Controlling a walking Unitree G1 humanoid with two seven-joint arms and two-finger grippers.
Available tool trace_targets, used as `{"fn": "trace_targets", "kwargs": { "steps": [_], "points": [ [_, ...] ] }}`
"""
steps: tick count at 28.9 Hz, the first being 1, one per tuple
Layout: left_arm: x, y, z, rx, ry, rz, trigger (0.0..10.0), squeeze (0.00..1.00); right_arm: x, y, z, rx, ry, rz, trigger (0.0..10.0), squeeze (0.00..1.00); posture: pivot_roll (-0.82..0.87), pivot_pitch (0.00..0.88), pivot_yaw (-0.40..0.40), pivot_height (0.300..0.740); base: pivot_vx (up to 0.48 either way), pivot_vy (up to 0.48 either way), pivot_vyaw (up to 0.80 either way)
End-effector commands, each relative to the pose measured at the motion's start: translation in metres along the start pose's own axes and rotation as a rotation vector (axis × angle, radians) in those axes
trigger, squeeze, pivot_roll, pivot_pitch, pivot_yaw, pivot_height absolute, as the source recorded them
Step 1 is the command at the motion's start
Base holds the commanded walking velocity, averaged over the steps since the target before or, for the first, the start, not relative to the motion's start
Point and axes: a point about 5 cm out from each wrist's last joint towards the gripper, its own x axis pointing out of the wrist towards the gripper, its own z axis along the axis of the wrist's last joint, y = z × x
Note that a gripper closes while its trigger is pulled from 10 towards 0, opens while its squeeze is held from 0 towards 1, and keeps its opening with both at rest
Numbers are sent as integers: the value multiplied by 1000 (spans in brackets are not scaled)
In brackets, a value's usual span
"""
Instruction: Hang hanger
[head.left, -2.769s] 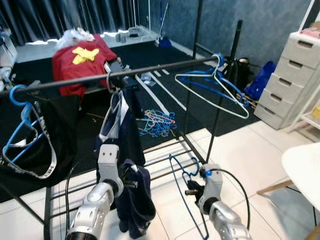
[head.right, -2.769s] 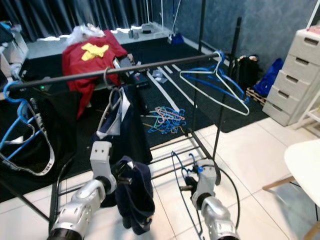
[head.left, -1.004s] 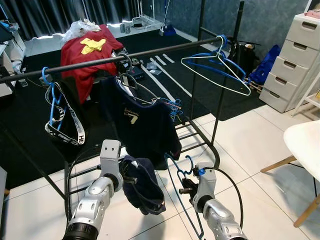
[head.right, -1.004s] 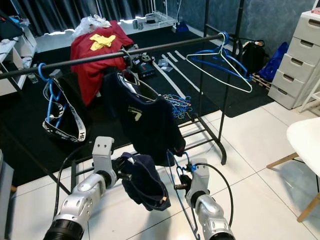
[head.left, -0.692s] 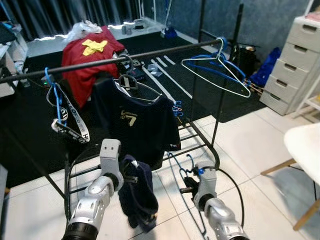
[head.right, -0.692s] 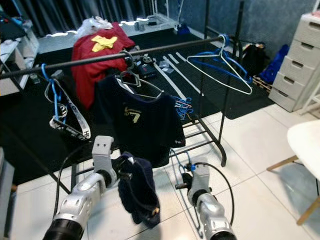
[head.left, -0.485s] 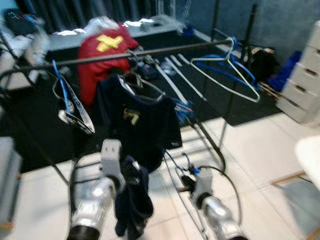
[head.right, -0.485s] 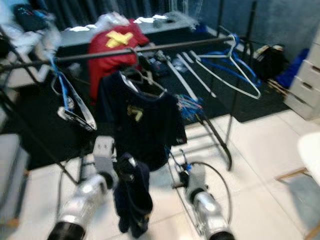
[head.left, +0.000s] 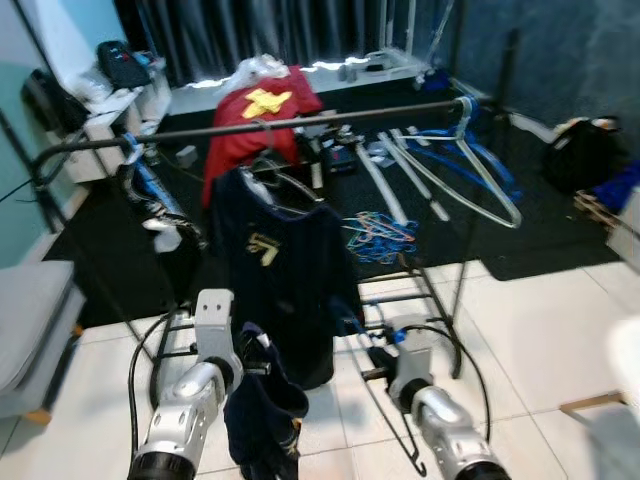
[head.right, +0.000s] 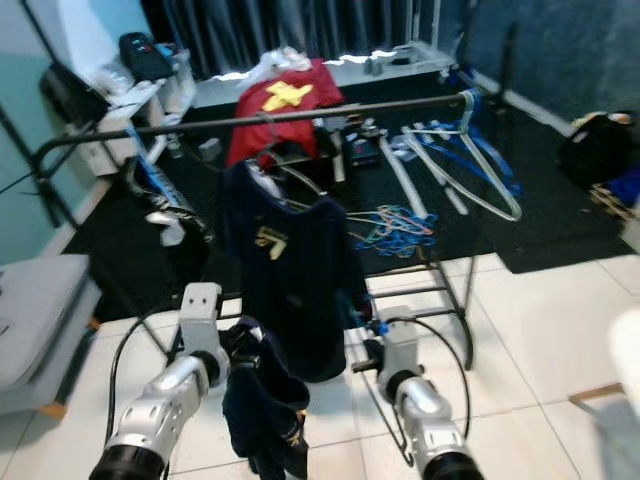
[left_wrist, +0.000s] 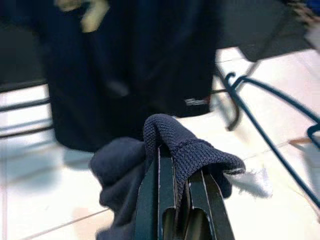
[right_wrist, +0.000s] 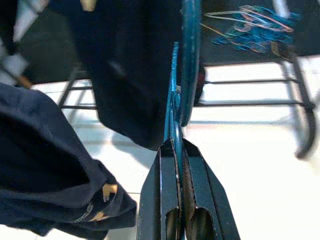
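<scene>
My right gripper (head.left: 376, 371) is low in front of me, shut on a thin blue hanger (head.left: 392, 420) whose hook end (right_wrist: 189, 60) stands above the fingers while its body hangs toward the floor. At the same height, my left gripper (head.left: 256, 362) is shut on a bunched navy garment (head.left: 262, 425) that droops below it. The left wrist view has the cloth (left_wrist: 187, 150) folded over the closed fingertips. Beyond both stands a black clothes rail (head.left: 340, 116) carrying a navy T-shirt (head.left: 280, 275) on a hanger.
White and blue hangers (head.left: 470, 170) hang at the rail's right end, a blue hanger with a black strap (head.left: 150, 205) at its left. A red garment (head.left: 255, 125) and a pile of hangers (head.left: 380, 235) lie beyond. A grey seat (head.left: 30, 320) is at left.
The whole view has shifted as the camera turned left and drew back from the rail. Both grippers keep their holds; the navy garment has swung and now hangs lower.
</scene>
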Motion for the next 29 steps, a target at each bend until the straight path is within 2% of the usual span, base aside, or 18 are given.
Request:
{"fn": "trace_targets", "kwargs": {
  "steps": [1,3,13,15,16,17,19,21,22,24,28,29],
  "points": [
    [-2,7,-4,5,26,29,10000,0,3,12,-2,26,6,35,10000,0,13,28,63,740,0,480,0],
    [-2,6,-3,-2,15,25,10000,0,2,11,-3,31,4,32,10000,0,12,23,67,740,0,472,0],
    [-3,0,5,34,-42,-13,10000,0,1,11,-1,26,-15,30,10000,0,14,27,71,740,0,0,0],
    [-4,-2,5,46,-53,-11,10000,0,0,13,-3,-11,21,69,10000,0,15,32,67,740,0,0,0],
    [-6,-4,8,119,-60,6,10000,0,-5,12,1,-130,52,133,10000,0,8,30,70,740,0,0,0],
    [-6,-4,8,139,-60,11,10000,0,-6,12,3,-158,58,146,10000,0,7,29,70,740,0,0,0],
    [-2,-2,10,236,-23,52,10000,0,-8,3,7,-332,106,137,10000,0,4,29,75,740,0,0,0],
    [2,2,17,250,-12,91,10000,0,-12,-2,8,-465,161,169,10000,0,3,30,76,740,0,0,0],
    [4,4,21,251,-13,108,10000,0,-14,-2,9,-498,185,205,10000,0,-1,31,83,740,0,0,0],
    [7,7,28,264,-16,127,10000,0,-18,0,9,-506,222,290,10000,0,-3,30,85,740,0,0,0],
    [9,11,33,296,-9,147,10000,0,-23,-2,15,-514,223,323,10000,0,-6,30,91,740,0,0,0],
    [11,16,37,320,3,169,10000,0,-28,-7,23,-526,208,351,10000,0,-13,28,102,740,0,0,0]
  ]
}}
